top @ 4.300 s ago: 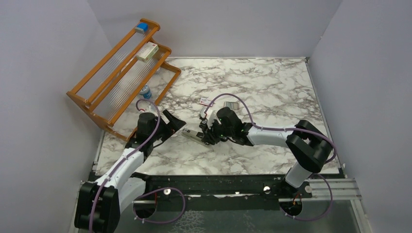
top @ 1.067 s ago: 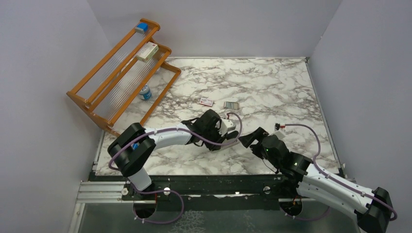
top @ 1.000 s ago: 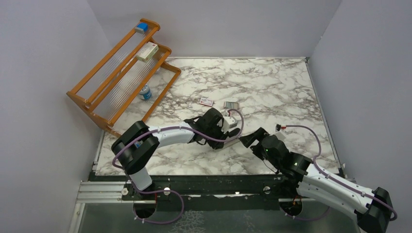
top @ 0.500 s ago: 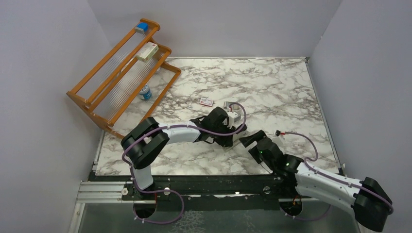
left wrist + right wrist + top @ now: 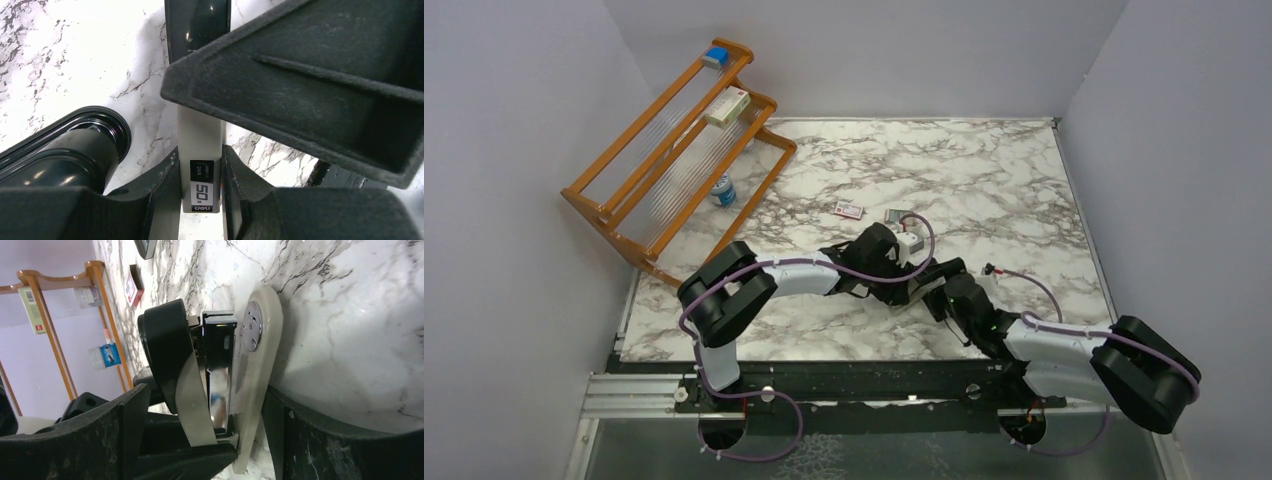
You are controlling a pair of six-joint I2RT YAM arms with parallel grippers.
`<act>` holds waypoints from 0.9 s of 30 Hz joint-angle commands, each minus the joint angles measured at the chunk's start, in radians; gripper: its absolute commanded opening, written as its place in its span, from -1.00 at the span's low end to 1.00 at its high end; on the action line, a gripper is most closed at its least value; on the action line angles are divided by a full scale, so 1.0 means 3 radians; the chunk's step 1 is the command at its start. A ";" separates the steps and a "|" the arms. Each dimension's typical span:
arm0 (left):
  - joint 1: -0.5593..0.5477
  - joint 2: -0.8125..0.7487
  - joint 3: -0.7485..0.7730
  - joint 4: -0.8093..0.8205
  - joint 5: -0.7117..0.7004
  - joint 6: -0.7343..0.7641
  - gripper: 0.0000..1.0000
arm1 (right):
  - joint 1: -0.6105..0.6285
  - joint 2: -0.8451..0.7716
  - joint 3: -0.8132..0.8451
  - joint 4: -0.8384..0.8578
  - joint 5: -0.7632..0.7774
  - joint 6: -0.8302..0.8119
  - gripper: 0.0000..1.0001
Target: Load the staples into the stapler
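Note:
The stapler (image 5: 220, 370), with a black cap, grey body and shiny metal rail, rests on the marble table (image 5: 984, 180). My left gripper (image 5: 200, 165) is shut on its grey rear end, which carries a small label. My right gripper (image 5: 206, 392) is open, its fingers (image 5: 120, 435) either side of the stapler's front. In the top view the two grippers (image 5: 902, 283) (image 5: 942, 285) meet at mid-table and hide the stapler. The staples' red-and-white packet (image 5: 848, 209) and grey tray (image 5: 901, 216) lie just behind; no loose strips can be made out.
A wooden rack (image 5: 674, 150) leans at the back left, holding a blue item (image 5: 715, 56) and a white-and-pale-green box (image 5: 727, 106). A small bottle (image 5: 723, 188) stands at its foot. Grey walls close in on both sides of the table.
My right arm has swung left and in, bringing its open fingers around the stapler's front. My left arm has shifted slightly right, still gripping the stapler.

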 commanded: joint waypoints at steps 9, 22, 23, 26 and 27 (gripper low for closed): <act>-0.0088 0.0048 0.0080 -0.0036 0.0119 0.0183 -1.00 | -0.0127 0.0532 0.0152 -0.0182 0.0002 0.0265 -0.98; -0.0094 0.0454 0.0796 -0.0406 -0.0199 0.0471 -1.00 | -0.0171 -0.1157 0.0513 -0.2203 0.0665 -0.0516 1.00; -0.0094 0.0501 0.0873 -0.0420 -0.0204 0.0539 -1.00 | -0.0170 -0.1387 0.0574 -0.2513 0.0793 -0.0464 1.00; -0.0094 0.0690 0.1181 -0.0558 -0.0192 0.0812 -1.00 | -0.0170 -0.2044 0.0792 -0.3156 0.1239 -0.0611 0.99; -0.0095 0.0764 0.1348 -0.0619 -0.0175 0.0927 -1.00 | -0.0170 -0.2220 0.0882 -0.3212 0.1368 -0.0802 0.99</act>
